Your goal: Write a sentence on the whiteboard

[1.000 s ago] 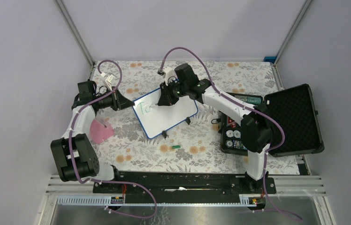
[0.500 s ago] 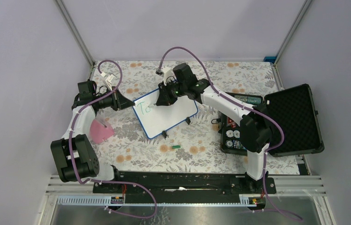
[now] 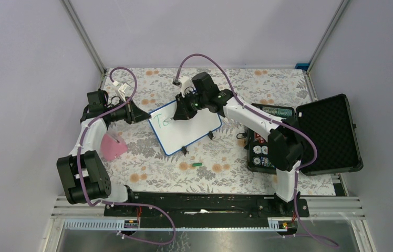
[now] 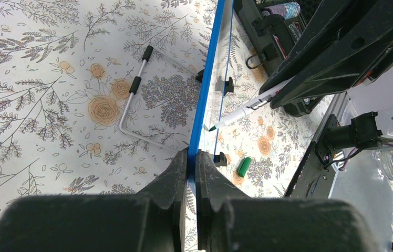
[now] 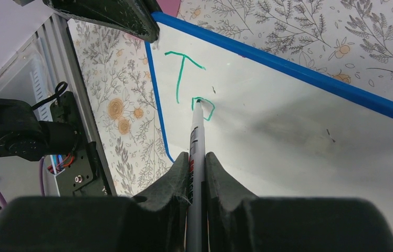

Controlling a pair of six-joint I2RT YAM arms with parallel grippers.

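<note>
Left pincer [image 4: 192, 157] is clamped tight on the blue frame of the whiteboard [image 3: 192, 131], which sits mid-frame in the top view, askew on the floral desk [image 3: 147, 157]. Right pincer [image 5: 197, 157] grips the marker [image 5: 196, 134], tip touching the board at the small "o". The sentence [image 5: 186, 79] is only a green "To" at the board's upper left in the top view, so most is unwritten. Risks as I read them: the left grip holds one corner only, so pen pressure could pivot or slide the board and skew the letters. The marker could twist in the jaws and skip. A low wrist pass could smear wet ink. The green cap [image 3: 198, 165] lies loose, lower centre.
</note>
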